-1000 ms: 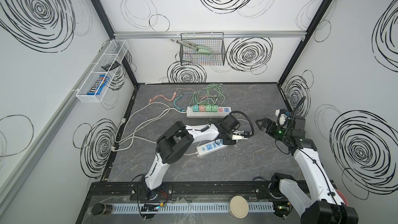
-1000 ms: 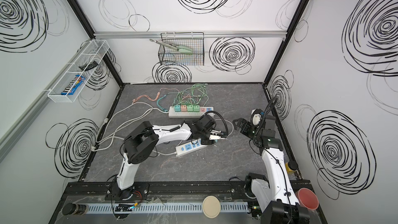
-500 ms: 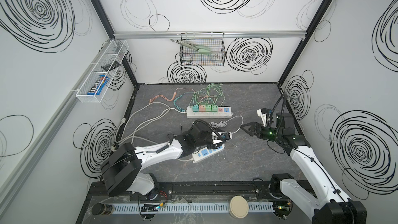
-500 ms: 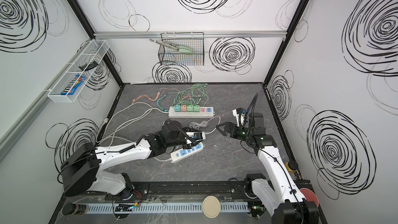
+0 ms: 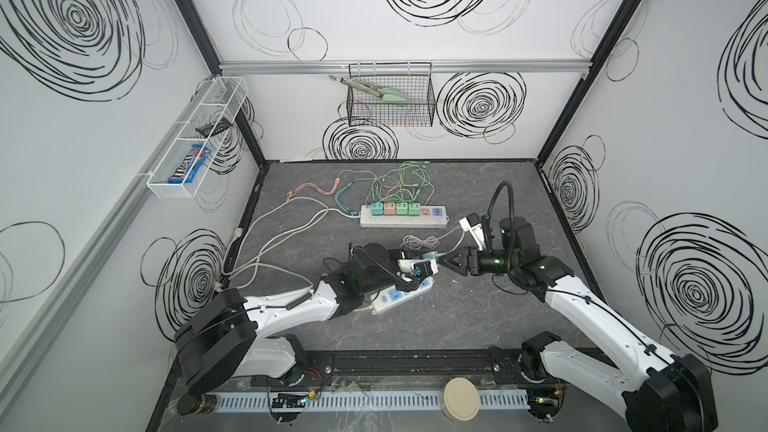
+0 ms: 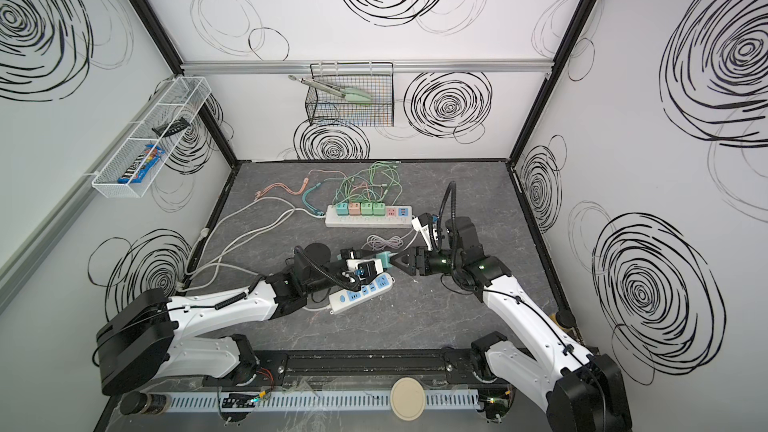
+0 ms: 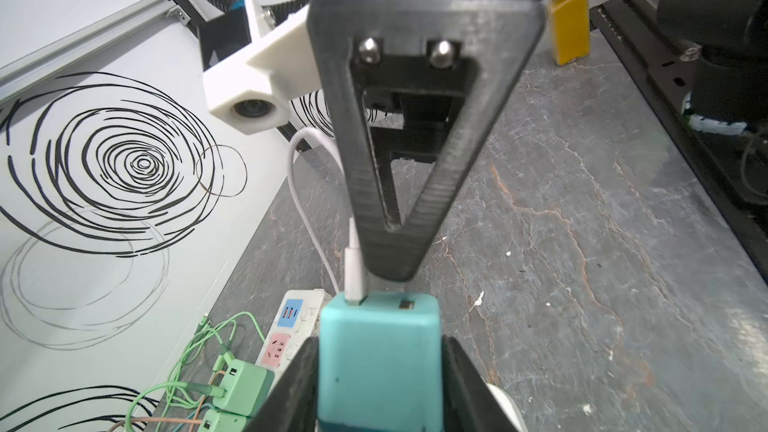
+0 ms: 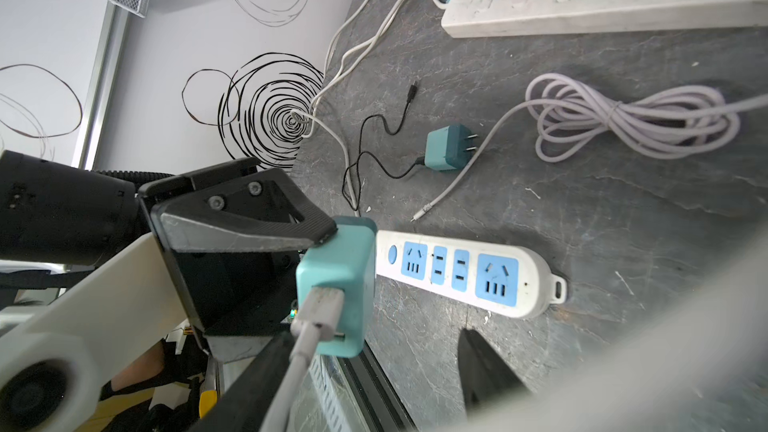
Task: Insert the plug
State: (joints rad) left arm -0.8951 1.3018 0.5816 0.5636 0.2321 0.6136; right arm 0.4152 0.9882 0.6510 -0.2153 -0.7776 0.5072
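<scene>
1. The left gripper [image 7: 380, 403] has its jaws clamped on the sides of the teal cube-shaped charger plug [image 7: 378, 351]. It is holding the plug close by the end away from the switch of the short white power strip with blue sockets [image 8: 457, 272].
2. A pale USB connector [image 8: 320, 309] sits in the charger's outward face.
3. The right gripper [image 5: 448, 263] is nose to nose with the charger. Its fingers stand apart and grip nothing, and the connector's cable runs right alongside one of them.
4. My read is a mid-air handover or regrip, with insertion not yet begun. The prongs are hidden.
5. The next move calls for pinching the charger body, not the cable, then lining the prongs up with a blue socket.
6. On the grey marbled tabletop [image 5: 457, 317] lie a coiled lilac cable [image 8: 623, 118] and a second teal charger on a thin black lead [image 8: 446, 147]. Further back is a long white strip loaded with pastel cubes [image 5: 403, 220].
7. The risks are that the trailing cable gets caught in the jaws and that the light strip slides.
</scene>
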